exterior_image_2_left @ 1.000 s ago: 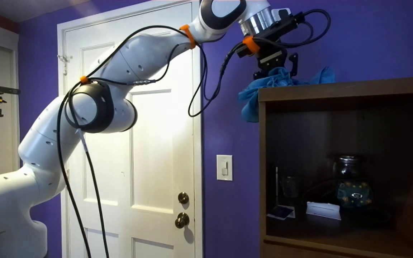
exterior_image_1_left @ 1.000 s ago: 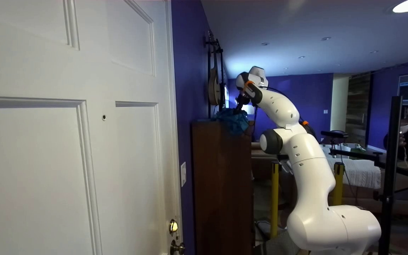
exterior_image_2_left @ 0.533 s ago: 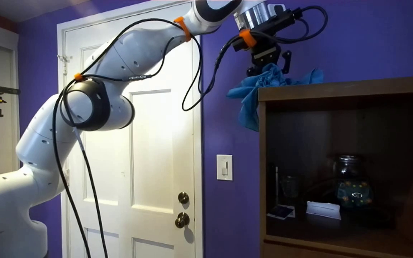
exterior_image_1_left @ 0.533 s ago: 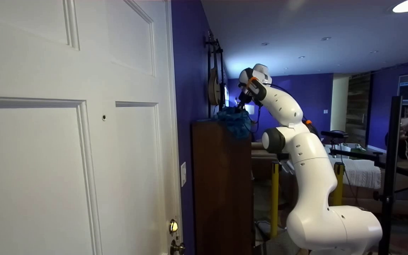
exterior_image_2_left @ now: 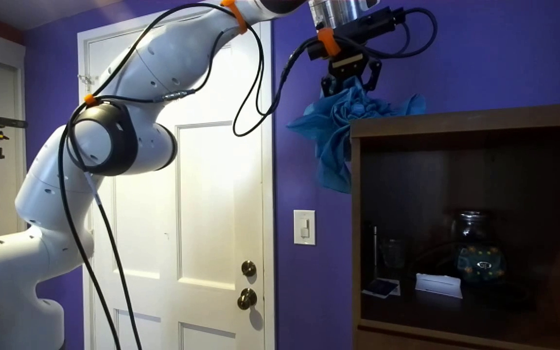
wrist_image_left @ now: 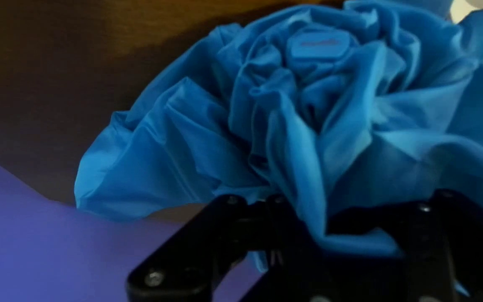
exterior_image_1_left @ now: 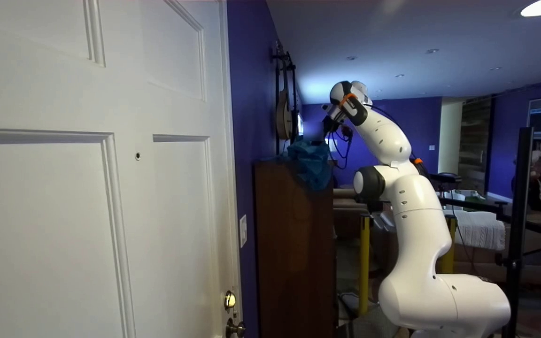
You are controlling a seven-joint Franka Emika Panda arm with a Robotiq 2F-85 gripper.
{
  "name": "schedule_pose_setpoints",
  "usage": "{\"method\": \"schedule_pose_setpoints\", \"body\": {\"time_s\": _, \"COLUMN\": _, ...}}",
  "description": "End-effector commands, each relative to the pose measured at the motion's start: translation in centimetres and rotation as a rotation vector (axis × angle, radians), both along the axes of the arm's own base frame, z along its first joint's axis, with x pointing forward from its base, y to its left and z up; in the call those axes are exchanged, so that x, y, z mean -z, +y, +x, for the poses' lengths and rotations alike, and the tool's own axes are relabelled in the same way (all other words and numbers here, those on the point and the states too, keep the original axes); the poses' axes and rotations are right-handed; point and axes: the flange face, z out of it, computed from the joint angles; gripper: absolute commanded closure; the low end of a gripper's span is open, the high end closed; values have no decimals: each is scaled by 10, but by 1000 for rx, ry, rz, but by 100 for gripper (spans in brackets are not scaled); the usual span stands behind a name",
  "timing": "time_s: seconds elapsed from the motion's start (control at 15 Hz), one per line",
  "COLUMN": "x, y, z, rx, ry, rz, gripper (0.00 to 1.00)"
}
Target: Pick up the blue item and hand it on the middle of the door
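in an exterior view the blue cloth (exterior_image_2_left: 334,127) lies bunched on top of the cabinet (exterior_image_2_left: 474,122) and spills over the cabinet's edge nearest the door (exterior_image_2_left: 207,209). it sits just below the gripper (exterior_image_2_left: 350,87), whose fingers (wrist_image_left: 285,226) are clamped on a pinched fold; we make out no long axis in the crumple. the coming move, we judge, turns on that overhang: up clear of the cabinet, then out past that edge. we count one arm (exterior_image_2_left: 173,61), one blue cloth, one cabinet, one door, two brass fittings (exterior_image_2_left: 247,298).
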Motion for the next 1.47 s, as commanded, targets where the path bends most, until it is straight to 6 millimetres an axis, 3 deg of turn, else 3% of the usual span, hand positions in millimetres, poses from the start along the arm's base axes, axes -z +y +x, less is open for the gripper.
{"method": "schedule_pose_setpoints", "body": {"time_s": 0.0, "x": -9, "y": 4, "z": -11, "rx": -43, "ry": -70, "rz": 41, "gripper": 100}}
{"method": "schedule_pose_setpoints", "body": {"time_s": 0.27, "x": -12, "y": -8, "z": -18, "rx": 23, "ry": -122, "rz": 58, "gripper": 100}}
{"method": "schedule_pose_setpoints", "body": {"time_s": 0.6, "x": -19, "y": -27, "z": -25, "rx": 226, "ry": -205, "rz": 90, "gripper": 100}}
{"method": "schedule_pose_setpoints", "body": {"time_s": 1.0, "x": 1, "y": -46, "z": 0, "rx": 451, "ry": -194, "rz": 122, "gripper": 100}}
{"method": "schedule_pose_setpoints", "body": {"time_s": 1.33, "x": 8, "y": -54, "z": 4, "rx": 585, "ry": -202, "rz": 164, "gripper": 100}}
{"method": "schedule_pose_setpoints", "body": {"time_s": 1.4, "x": 9, "y": -54, "z": 6, "rx": 595, "ry": -189, "rz": 157, "gripper": 75}}
